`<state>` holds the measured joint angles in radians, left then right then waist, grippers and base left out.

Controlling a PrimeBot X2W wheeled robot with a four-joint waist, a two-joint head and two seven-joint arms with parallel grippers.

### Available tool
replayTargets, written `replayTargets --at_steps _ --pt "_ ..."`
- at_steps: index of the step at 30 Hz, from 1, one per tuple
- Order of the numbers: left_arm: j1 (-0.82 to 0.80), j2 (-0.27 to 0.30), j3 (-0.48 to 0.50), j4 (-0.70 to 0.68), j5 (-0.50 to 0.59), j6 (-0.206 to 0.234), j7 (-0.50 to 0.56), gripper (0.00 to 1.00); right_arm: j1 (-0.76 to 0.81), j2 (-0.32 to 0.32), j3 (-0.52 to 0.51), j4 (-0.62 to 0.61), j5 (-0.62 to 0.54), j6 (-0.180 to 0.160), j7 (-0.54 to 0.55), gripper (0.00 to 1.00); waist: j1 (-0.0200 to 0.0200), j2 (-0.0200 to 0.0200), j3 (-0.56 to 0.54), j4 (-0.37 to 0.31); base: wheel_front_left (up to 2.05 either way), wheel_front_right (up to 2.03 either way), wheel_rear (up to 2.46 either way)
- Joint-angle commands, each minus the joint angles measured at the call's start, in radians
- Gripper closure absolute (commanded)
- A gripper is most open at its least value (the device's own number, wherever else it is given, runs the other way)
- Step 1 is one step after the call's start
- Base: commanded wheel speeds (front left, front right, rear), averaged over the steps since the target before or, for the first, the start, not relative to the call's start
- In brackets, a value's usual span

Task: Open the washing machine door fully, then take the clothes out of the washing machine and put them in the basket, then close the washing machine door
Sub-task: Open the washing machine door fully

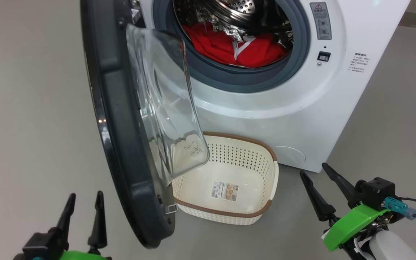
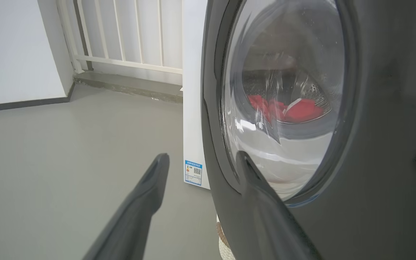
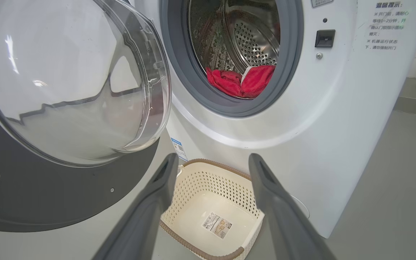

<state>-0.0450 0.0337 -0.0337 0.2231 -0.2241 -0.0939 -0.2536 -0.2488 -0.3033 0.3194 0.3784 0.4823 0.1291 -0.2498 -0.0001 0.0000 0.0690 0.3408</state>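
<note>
**Item 1: washing machine** [image 1: 265, 108]. White front-loader standing on the grey floor [image 1: 31, 108]. The drum mouth is uncovered and framed by the grey drum ring [image 1: 229, 77].

**Item 2: washing machine door** [image 1: 117, 119]. Swung out to the robot's left and seen almost edge-on in the head view. The black rim faces left and the glass bowl [image 1: 164, 101] bulges toward the machine.

**Item 3: clothes** [image 1: 229, 47]. Red bundle with a white strip, lying low inside the drum. Well apart from both tools, above and beyond them.

**Item 4: basket** [image 1: 229, 155]. Cream with a brown rim, on the floor just in front of the machine and below the drum mouth. It holds no clothes, and the paper label [image 1: 224, 190] on its bottom is visible. The door's glass bowl overlaps its left end.

**Item 5: left tool** [image 1: 85, 195]. Lower left, fingers spread, holding nothing. It sits near the door's lower rim, on the black outer side. In the left wrist view one finger overlaps the rim, and contact cannot be told.

**Item 6: right tool** [image 1: 313, 169]. Lower right, fingers spread, holding nothing, above the floor. It is to the right of the basket and apart from it. In the right wrist view the basket shows between the two fingers, with the clothes higher up beyond it.
</note>
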Motion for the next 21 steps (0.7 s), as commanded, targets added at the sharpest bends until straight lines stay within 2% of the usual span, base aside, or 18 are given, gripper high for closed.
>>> replayTargets --at_steps 1,2,7,12,21 --pt "-0.013 0.017 0.037 -0.032 0.001 -0.001 -0.008 0.15 0.003 -0.003 0.015 -0.023 -0.004 0.002 -0.012 0.00 0.0001 0.0000 -0.001 0.000 0.00 0.00 0.00" --pt "-0.018 0.017 0.051 -0.052 -0.006 0.001 -0.008 1.00 0.005 -0.004 0.012 -0.022 -0.004 0.002 -0.012 0.00 0.0001 0.0000 -0.004 0.002 0.00 0.00 0.00" --pt "-0.033 0.017 0.098 -0.144 -0.025 0.002 -0.008 1.00 0.010 -0.003 0.003 -0.024 -0.007 0.002 -0.012 0.00 0.0001 0.0000 -0.015 0.005 0.00 0.00 0.00" --pt "-0.051 0.017 0.121 -0.310 -0.036 0.017 -0.008 1.00 0.017 -0.003 -0.006 -0.033 -0.012 0.002 -0.012 0.00 0.0001 0.0000 -0.023 0.008 0.00 0.00 0.00" --pt "-0.025 0.017 -0.007 -0.548 -0.029 0.039 -0.008 1.00 0.029 0.004 -0.016 -0.039 -0.013 0.002 -0.012 0.00 0.0001 0.0000 -0.033 0.006 0.00 0.00 0.00"
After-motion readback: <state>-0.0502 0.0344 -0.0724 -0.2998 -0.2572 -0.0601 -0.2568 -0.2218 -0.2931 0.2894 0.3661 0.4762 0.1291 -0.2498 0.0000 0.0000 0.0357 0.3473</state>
